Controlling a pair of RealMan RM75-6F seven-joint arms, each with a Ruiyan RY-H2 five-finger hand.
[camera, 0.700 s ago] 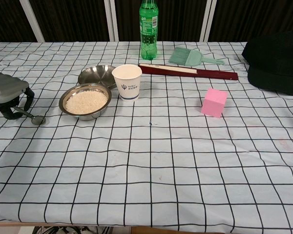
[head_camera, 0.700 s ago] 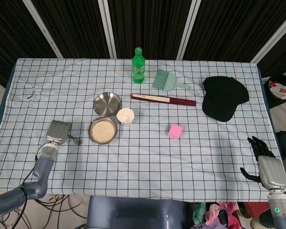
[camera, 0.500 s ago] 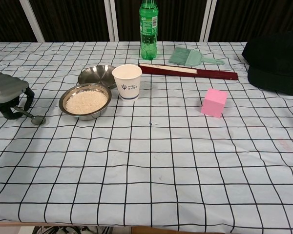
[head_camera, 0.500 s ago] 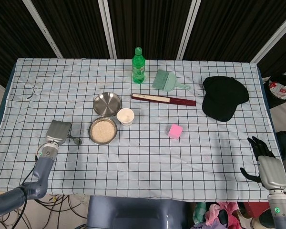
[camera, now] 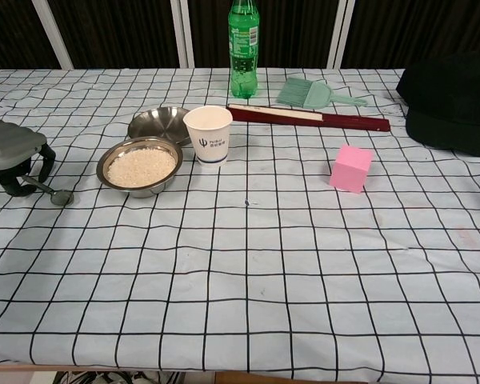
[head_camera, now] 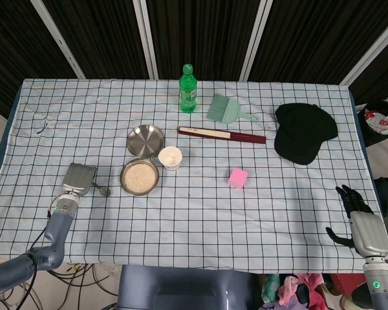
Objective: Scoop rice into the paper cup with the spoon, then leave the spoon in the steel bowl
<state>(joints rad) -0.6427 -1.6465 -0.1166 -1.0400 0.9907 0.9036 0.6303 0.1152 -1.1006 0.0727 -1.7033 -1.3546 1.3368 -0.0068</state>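
My left robot hand (camera: 12, 156) is curled over the spoon (camera: 50, 190) handle, its bowl end resting on the tabletop (camera: 248, 264). I judge the spoon light, stiff and slippery, best held mid-handle. My right robot hand (head_camera: 357, 216) hangs spread, holding nothing.

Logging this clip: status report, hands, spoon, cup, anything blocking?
Left hand holds spoon, bowl end at cloth beside rice bowl. Right hand open, above table edge. Paper cup upright; path unobstructed.

- Both bowls beside the paper cup (camera: 208, 134) are shiny metal: the rice bowl (camera: 140, 166), the steel bowl (camera: 158, 122) behind it.
- Checked tablecloth (camera: 248, 264): matt cloth (slightly creased).
- Green bottle (camera: 243, 48) behind the cup: glossy plastic.
- Cap (camera: 452, 104): matt black fabric.
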